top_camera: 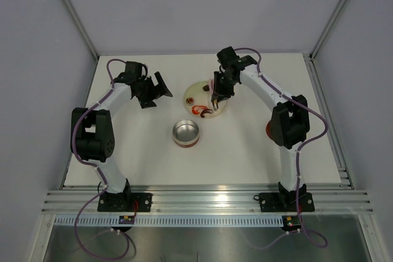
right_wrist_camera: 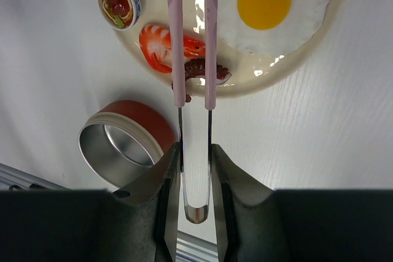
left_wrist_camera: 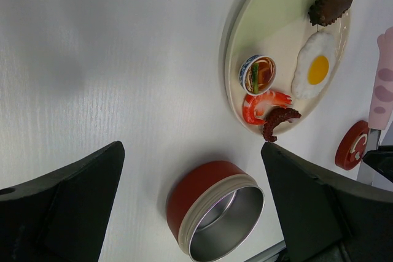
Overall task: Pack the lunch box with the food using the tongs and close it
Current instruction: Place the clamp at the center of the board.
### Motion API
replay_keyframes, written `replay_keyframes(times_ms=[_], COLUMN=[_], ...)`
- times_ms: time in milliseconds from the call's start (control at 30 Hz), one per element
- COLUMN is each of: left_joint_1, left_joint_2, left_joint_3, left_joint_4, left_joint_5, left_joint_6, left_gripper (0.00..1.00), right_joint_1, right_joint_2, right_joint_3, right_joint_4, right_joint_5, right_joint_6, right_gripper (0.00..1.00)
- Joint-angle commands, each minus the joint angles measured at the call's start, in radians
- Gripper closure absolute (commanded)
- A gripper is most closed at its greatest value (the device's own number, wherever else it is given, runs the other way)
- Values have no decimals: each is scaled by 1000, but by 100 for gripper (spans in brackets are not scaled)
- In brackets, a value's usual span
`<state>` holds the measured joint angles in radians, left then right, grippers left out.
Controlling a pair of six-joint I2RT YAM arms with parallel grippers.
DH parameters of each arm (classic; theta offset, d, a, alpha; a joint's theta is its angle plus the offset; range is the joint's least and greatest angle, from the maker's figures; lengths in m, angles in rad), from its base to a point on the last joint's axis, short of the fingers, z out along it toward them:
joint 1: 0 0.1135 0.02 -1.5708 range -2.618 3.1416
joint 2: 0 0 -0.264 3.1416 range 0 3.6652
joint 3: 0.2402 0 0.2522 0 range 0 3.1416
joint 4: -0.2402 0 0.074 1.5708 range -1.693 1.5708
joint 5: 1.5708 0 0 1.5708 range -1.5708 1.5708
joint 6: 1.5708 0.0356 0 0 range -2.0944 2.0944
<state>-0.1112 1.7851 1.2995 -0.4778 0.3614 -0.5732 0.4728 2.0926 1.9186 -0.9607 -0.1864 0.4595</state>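
The lunch box (top_camera: 186,133), an open round metal tin with a red wall, stands on the table in front of the pale plate (top_camera: 195,90). On the plate lie a fried egg (right_wrist_camera: 270,4), a dark sausage (left_wrist_camera: 330,5), a red-and-white shrimp (right_wrist_camera: 158,46), a dark curled piece (right_wrist_camera: 198,73) and a tiny bowl (right_wrist_camera: 120,3). My right gripper (right_wrist_camera: 195,151) is shut on the pink tongs (right_wrist_camera: 210,41). The tongs' arms reach over the shrimp and curled piece, and their tips are out of frame. My left gripper (left_wrist_camera: 191,148) is open to the left of the plate, holding nothing.
The red lid (left_wrist_camera: 351,145) lies right of the plate, partly hidden behind the right arm's elbow (top_camera: 288,121) in the top view. Grey walls enclose the table on three sides. An aluminium rail (top_camera: 202,200) runs along the near edge.
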Motion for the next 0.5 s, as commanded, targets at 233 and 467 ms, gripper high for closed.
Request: replay_keyframes(times_ms=[233,467], left_joint_1=[4,5], left_joint_2=[-13,-55], left_joint_3=[-8,-32], left_joint_4=[8,10], left_joint_5=[2,17], left_joint_6=[15,15], left_gripper=[1,1], right_joint_1=[-5,-5], right_joint_2=[-189,-367], right_joint_3=[-191,-512], right_joint_4=[25,68], right_joint_5=[76,229], right_joint_6=[-53,-44], right_gripper=[94,96])
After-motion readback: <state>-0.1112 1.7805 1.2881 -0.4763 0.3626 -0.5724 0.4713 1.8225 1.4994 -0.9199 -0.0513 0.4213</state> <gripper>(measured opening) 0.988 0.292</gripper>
